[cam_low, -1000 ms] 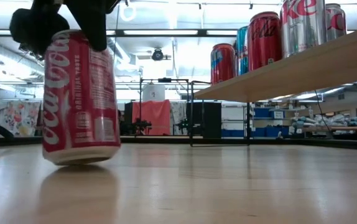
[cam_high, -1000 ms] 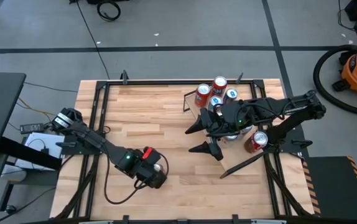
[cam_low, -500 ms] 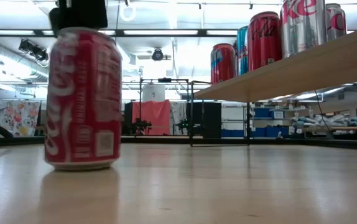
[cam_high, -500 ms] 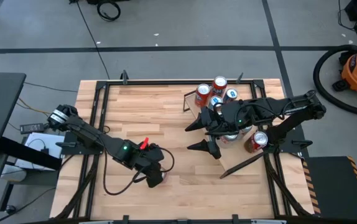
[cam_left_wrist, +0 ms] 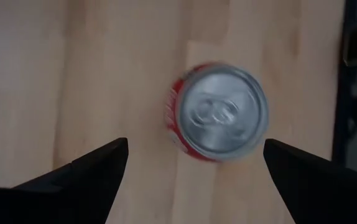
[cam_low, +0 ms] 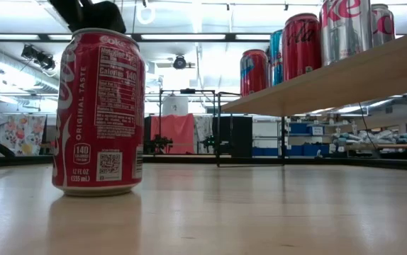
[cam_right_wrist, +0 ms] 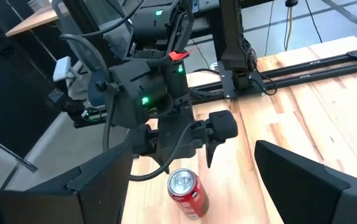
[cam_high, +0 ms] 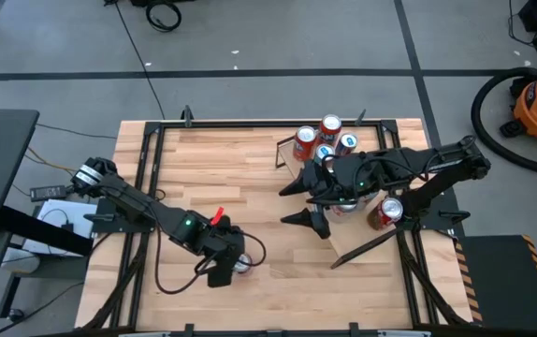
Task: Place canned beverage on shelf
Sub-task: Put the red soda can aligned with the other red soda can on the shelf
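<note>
A red Coca-Cola can [cam_low: 98,113] stands upright on its base on the wooden table, near the front edge left of the middle [cam_high: 241,267]. My left gripper [cam_left_wrist: 196,142] points steeply down over it, open. Its fingertips stand above the can's silver top [cam_left_wrist: 221,112], one on either side, with wood showing between them and the can. My right gripper [cam_high: 287,206] hangs open and high at the table's middle right, facing the can [cam_right_wrist: 188,190]. The shelf [cam_low: 331,78], a light sloped board, carries several cans at the right.
Several cans [cam_high: 325,140] cluster at the shelf's far end, and more [cam_high: 388,211] stand under the right arm. Black frame rails [cam_high: 147,159] run along the table's sides. Bare wood lies between the can and the shelf.
The red can was tipped under my left gripper a second ago. It has come down onto its base and has turned about, so the nutrition label now faces the low view. My left gripper has rolled about its pointing line and risen slightly.
</note>
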